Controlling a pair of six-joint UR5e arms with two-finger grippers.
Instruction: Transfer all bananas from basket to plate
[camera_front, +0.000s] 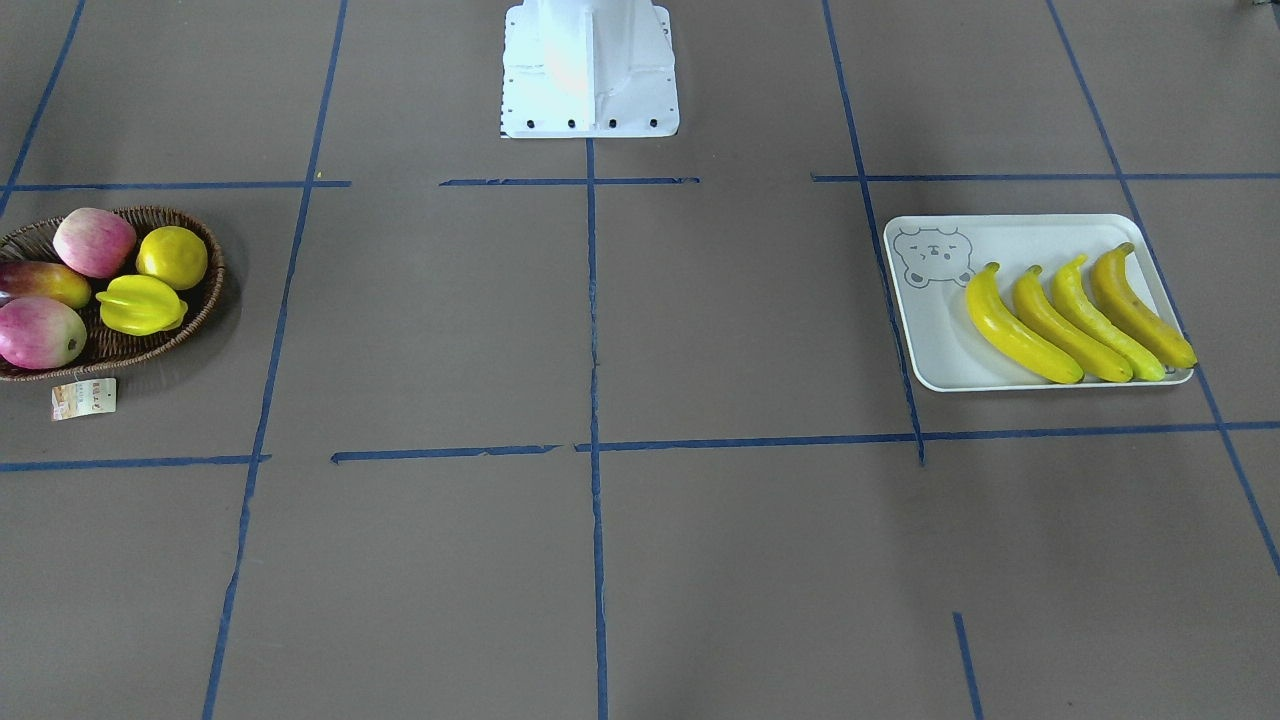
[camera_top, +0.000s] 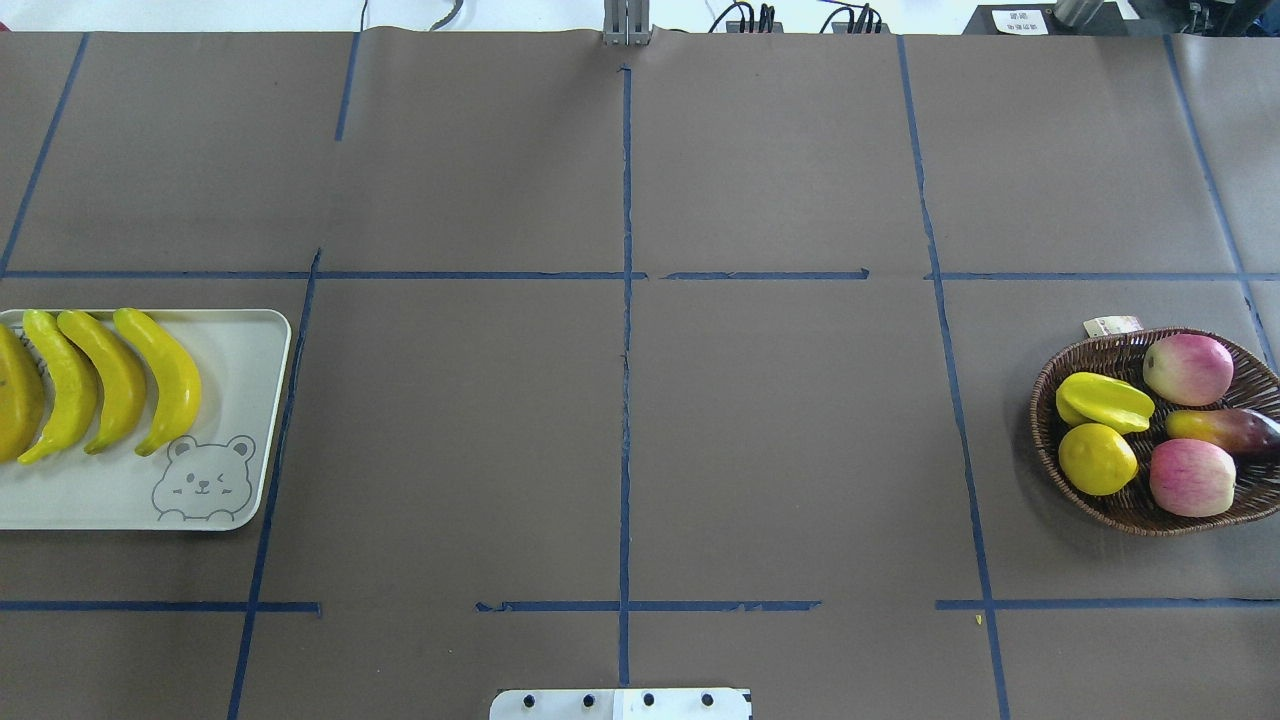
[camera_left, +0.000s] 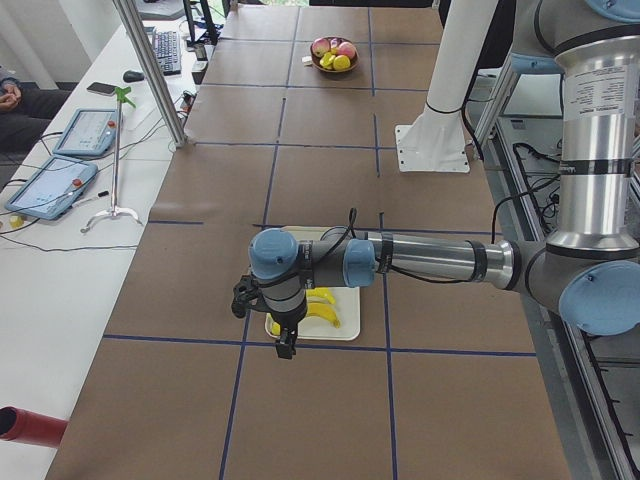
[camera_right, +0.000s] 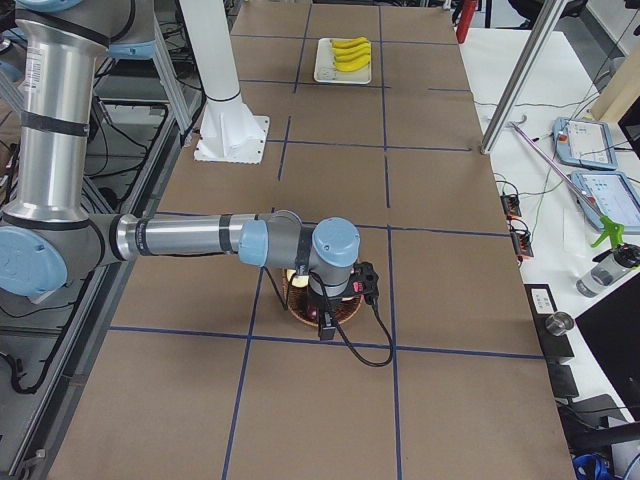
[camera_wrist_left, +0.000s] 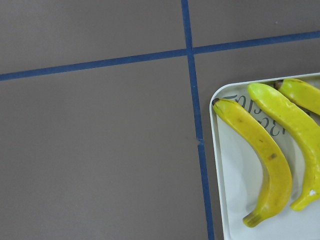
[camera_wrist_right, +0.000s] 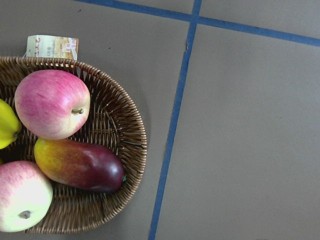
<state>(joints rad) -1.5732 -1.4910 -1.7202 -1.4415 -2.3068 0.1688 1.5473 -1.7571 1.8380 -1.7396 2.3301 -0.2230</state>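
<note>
Table (camera_front: 700, 320): brown cover with a blue tape grid. The plate and basket sit well apart at opposite ends.

Left arm (camera_left: 430, 260): reaches out level over the plate end. The left gripper (camera_left: 285, 345) hangs above the plate's outer edge. It shows only in the side view, so spread or pressed together cannot be told. Nothing is seen between the fingers.

Right arm (camera_right: 190, 238): same posture, with the right gripper (camera_right: 322, 325) hanging over the basket. Its finger state cannot be told either.

Plate (camera_front: 930, 340): all four bananas (camera_front: 1040, 325) lie on it side by side, touching or nearly so. The task reads as complete.

Basket (camera_front: 205, 310): holds two apples (camera_front: 94, 241), a mango (camera_front: 45, 283), a lemon (camera_front: 172, 257) and a starfruit (camera_front: 142, 304). No banana is visible in it.

Risks, as judged:
- The outermost banana's tip lies right at the plate's rim. If the left gripper descends or swings low, it could nudge that banana over the rim or shift the plate.
- The right gripper is parked over the edge of the basket, which holds yellow fruit. A further pick could take the starfruit or lemon for a banana.

Hidden or unclear:
- Neither arm shows in the front or overhead views, only the base.
- The wrist views show no fingers.
- The overhead view cuts off the plate's left end, most of the fourth banana and the basket's right edge.
- The front view clips the basket's left edge.
- In the right side view the wrist covers most of the basket.
- The print on the paper tag (camera_front: 84, 398) is too small to read.
</note>
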